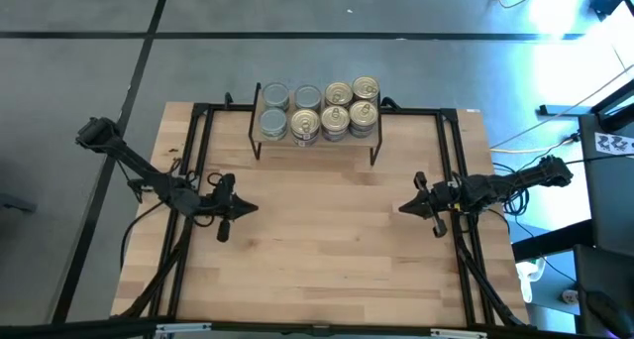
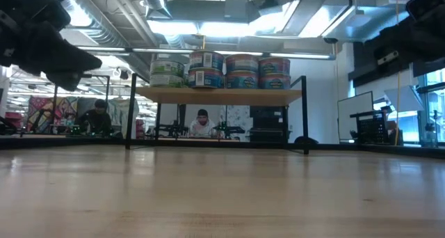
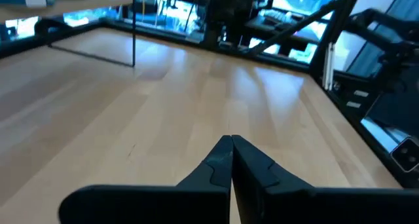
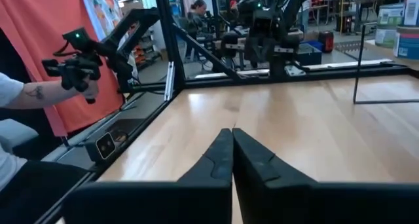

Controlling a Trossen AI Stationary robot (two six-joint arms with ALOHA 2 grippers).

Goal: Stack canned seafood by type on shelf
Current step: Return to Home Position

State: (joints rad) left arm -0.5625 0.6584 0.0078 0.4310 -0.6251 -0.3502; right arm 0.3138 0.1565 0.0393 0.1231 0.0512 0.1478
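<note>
Several round tins [image 1: 319,109] stand stacked on the small light-wood shelf [image 1: 315,139] at the table's far edge. Silver-grey lids [image 1: 274,111] are on its left half, gold pull-ring lids [image 1: 353,106] on its right. In the low view the tins [image 2: 221,69] sit in two layers on the shelf board [image 2: 219,94], which rests on thin black legs. My left gripper [image 1: 254,208] hovers shut over the table's left part, pointing right. My right gripper [image 1: 401,208] hovers shut over the right part, pointing left. Both are well clear of the shelf.
Black metal frame rails [image 1: 198,161] run along the table's left, right and far edges. The bare wooden tabletop [image 1: 322,240] spreads between the two arms. A person's arm holding a black controller [image 4: 75,67] shows beyond the table's edge. People sit in the room behind [image 2: 201,123].
</note>
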